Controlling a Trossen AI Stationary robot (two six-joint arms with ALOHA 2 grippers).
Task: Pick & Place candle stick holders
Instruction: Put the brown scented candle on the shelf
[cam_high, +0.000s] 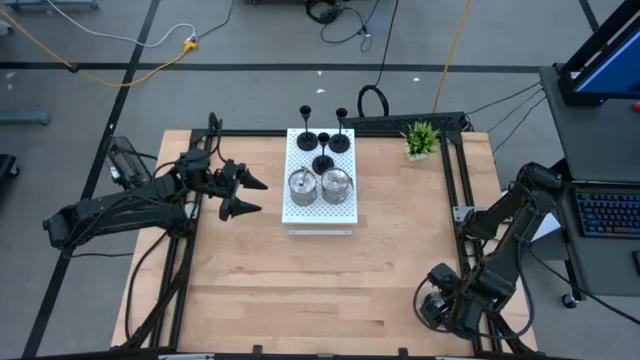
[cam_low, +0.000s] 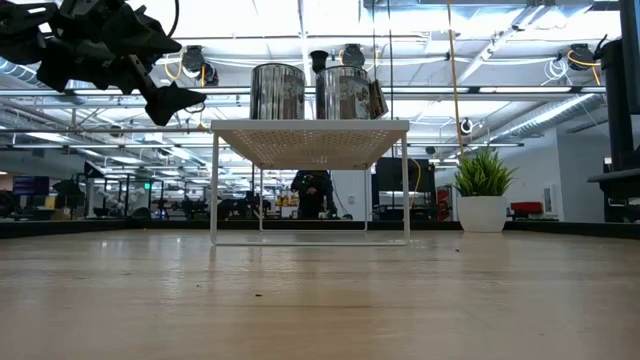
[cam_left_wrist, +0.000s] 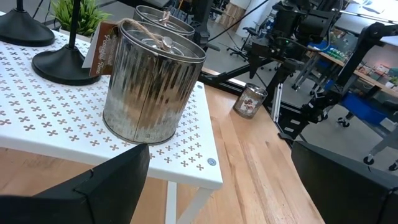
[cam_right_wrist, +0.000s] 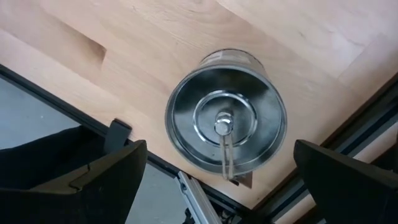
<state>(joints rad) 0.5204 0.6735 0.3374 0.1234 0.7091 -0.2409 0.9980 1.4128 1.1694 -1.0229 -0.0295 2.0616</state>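
High view shows five candle stick holders grouped on the white perforated board (cam_high: 320, 212) at table centre: two squat silver holders (cam_high: 303, 186) at its near half, ribbed, mirror-bright, lidded and tied with twine tags; three black holders (cam_high: 322, 163) behind, flat round bases with thin stems; a sixth silver holder (cam_right_wrist: 226, 111) stands apart on the bare wood at the table's right near corner, directly beneath the right gripper (cam_right_wrist: 214, 180), whose fingers are spread wide, judged poised to descend on it; the left gripper (cam_high: 245, 195), likewise spread, hovers just beside the board's left edge, facing the nearest silver holder; a green potted plant (cam_high: 421, 139) sits clear at the far edge.
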